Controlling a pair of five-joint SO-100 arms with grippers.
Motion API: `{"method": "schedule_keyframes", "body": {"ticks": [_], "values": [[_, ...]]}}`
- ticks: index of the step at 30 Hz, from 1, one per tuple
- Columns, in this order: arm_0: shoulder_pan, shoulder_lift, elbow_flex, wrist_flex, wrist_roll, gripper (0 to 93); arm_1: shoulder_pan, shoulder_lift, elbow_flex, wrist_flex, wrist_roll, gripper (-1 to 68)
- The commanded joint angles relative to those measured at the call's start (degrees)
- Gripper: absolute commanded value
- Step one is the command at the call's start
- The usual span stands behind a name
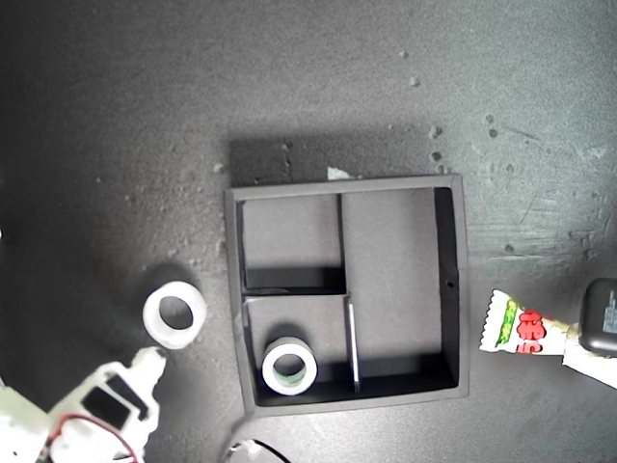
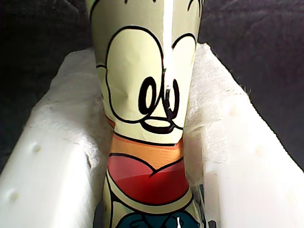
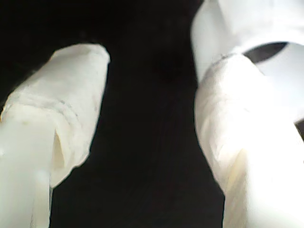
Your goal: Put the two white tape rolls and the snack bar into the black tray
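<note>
The black tray (image 1: 461,289) lies in the middle of the exterior view. One white tape roll (image 1: 289,367) with a greenish inner rim lies in its small near compartment. The other tape roll (image 1: 174,315) lies on the table to the tray's left in the exterior view. My second gripper (image 1: 150,361) is open just short of that roll; the second wrist view shows its white fingers (image 3: 71,109) spread and the roll (image 3: 251,23) beyond one fingertip. At the exterior view's right, my first gripper (image 1: 576,338) is shut on the snack bar (image 1: 514,326), whose wrapper (image 2: 147,71) sits squeezed between white pads (image 2: 52,156).
The dark table (image 1: 116,116) carries scattered pale specks. The second arm's white body with a red wire (image 1: 92,424) fills the exterior view's lower left corner. A thin curved object (image 1: 253,449) shows at that view's bottom edge below the tray.
</note>
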State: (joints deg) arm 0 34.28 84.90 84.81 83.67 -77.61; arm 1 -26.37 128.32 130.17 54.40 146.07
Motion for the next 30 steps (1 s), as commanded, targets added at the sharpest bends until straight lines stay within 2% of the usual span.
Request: {"method": "schedule_keyframes", "body": {"ticks": [1, 3, 7, 10, 16, 19, 26, 30], "values": [[-2.64, -0.26, 0.35, -0.88, 2.11, 14.5, 4.04, 0.70, -6.77, 5.63, -13.36, -0.7], [-3.43, -0.35, 1.14, -0.97, 2.46, 14.8, 7.29, 0.53, -10.28, 5.45, -28.30, -0.7], [-4.83, 0.00, 3.16, -1.23, 2.72, 15.0, 10.02, -0.18, -15.56, -3.69, -60.73, -0.7], [-5.54, 0.62, 4.75, -1.76, 2.72, 15.1, 8.70, -6.24, -26.54, -0.09, -74.79, -0.7], [-6.06, -0.88, 5.01, -4.04, 3.08, 15.3, 7.73, -26.02, -54.14, 13.18, -91.93, -0.7], [-6.33, -3.08, 4.75, -6.06, 3.16, 15.5, 9.23, -33.31, -61.61, 15.91, -98.61, -0.7], [-7.73, -9.93, 2.37, -8.35, 1.93, 14.8, 14.41, -35.86, -55.72, 11.07, -110.21, -0.6], [-10.02, -12.13, 2.72, -8.35, 0.00, 3.7, 16.26, -36.21, -48.69, 2.20, -115.58, -0.6]]}}
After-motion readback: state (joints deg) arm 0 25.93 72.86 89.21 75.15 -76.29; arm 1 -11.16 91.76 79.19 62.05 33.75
